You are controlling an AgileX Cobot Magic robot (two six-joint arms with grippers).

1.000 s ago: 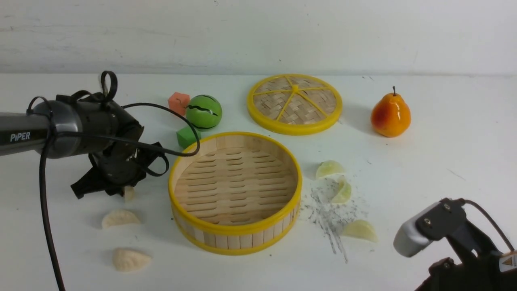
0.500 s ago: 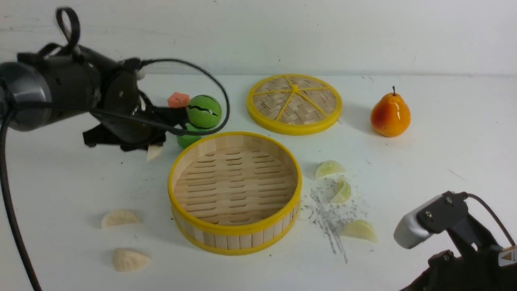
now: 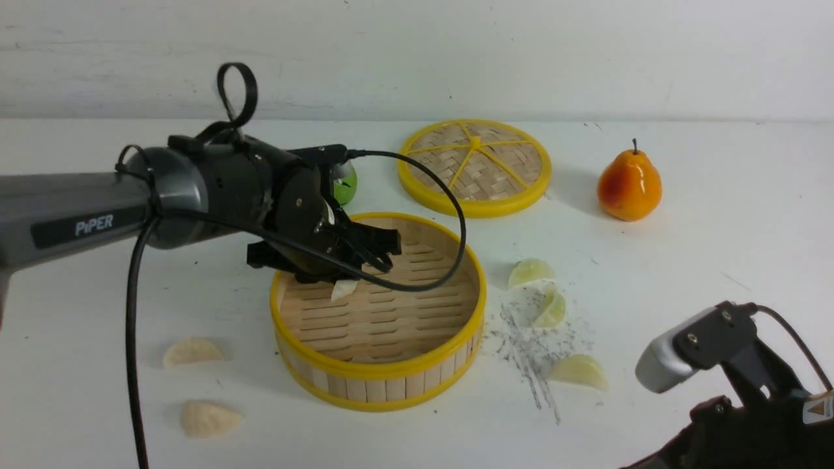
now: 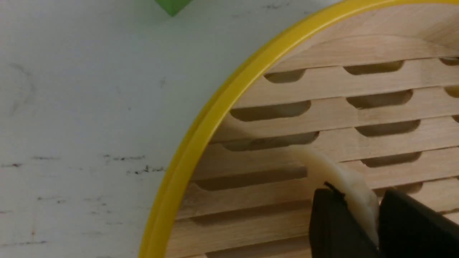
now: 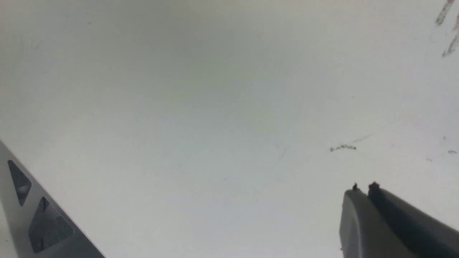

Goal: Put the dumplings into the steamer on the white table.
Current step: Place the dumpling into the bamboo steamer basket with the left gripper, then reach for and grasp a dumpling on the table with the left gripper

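Cream dumpling (image 3: pixel 343 289) pinched in left tool (image 4: pixel 358 206), over steamer (image 3: pixel 381 372) floor, just inside its left rim. Two cream dumplings (image 3: pixel 193 352) lie left of steamer, three green dumplings (image 3: pixel 531 271) right, all on tabletop (image 3: pixel 704 260). Right tool (image 5: pixel 363 187) closed, empty.

White letters "PiPER" stand on the left arm (image 3: pixel 65 215), at nine o'clock in the front view. At four o'clock, a label (image 3: pixel 818 412) on the right arm (image 3: pixel 762 378) shows a warning triangle.
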